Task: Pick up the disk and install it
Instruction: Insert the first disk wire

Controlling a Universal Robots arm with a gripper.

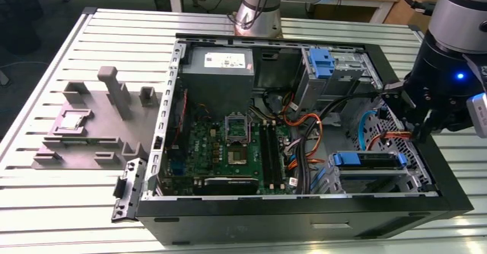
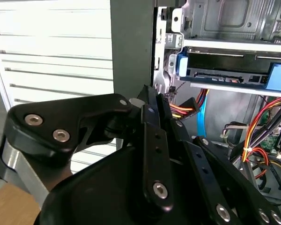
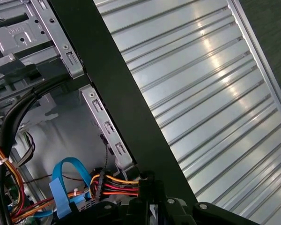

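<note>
The disk [image 1: 370, 160], dark and flat with blue carrier rails, sits in the metal drive cage [image 1: 374, 181] at the front corner of the open computer case, on the exterior view's right. In the second wrist view the disk [image 2: 225, 70] lies level in its bay between blue rail ends. My gripper [image 1: 418, 127] hangs shut over the case wall just behind that cage, holding nothing. Its black fingers [image 2: 149, 105] meet beside a bundle of red, yellow and orange power wires [image 3: 117, 182] inside the case.
A grey power-supply box [image 1: 218, 70] and an upright blue bracket [image 1: 323, 64] stand at the back of the case. The green motherboard [image 1: 232, 151] fills its middle. Loose orange and blue cables [image 1: 308, 145] cross the inside. A grey fixture block [image 1: 91, 123] lies on the slatted table [image 3: 201, 84].
</note>
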